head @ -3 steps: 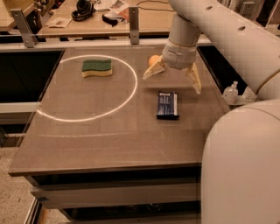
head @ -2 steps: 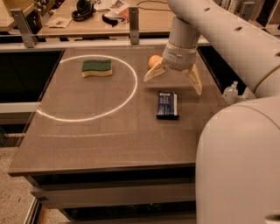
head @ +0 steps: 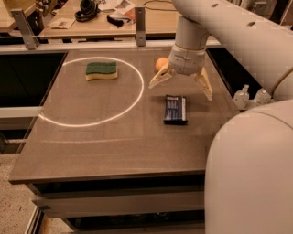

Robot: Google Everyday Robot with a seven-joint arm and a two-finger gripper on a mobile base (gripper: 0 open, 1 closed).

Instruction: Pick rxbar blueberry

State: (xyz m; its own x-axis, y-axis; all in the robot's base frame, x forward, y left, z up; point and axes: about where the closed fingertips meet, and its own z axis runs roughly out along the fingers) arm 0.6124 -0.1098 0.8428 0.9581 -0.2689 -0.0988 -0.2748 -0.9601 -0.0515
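Observation:
The rxbar blueberry is a flat dark blue bar with pale print. It lies on the brown table, right of the middle. My gripper hangs open just above and behind the bar, its two tan fingers spread wide. The left fingertip is left of the bar's far end and the right fingertip is to its right. Nothing is between the fingers. The white arm comes in from the upper right.
A green-and-yellow sponge lies at the back left inside a pale ring marked on the table. A small orange ball sits behind the gripper's left finger. Two clear bottles stand off the right edge. A cluttered bench is behind.
The gripper has shifted slightly toward the bar, staying open. The bar, sponge and ball have not moved.

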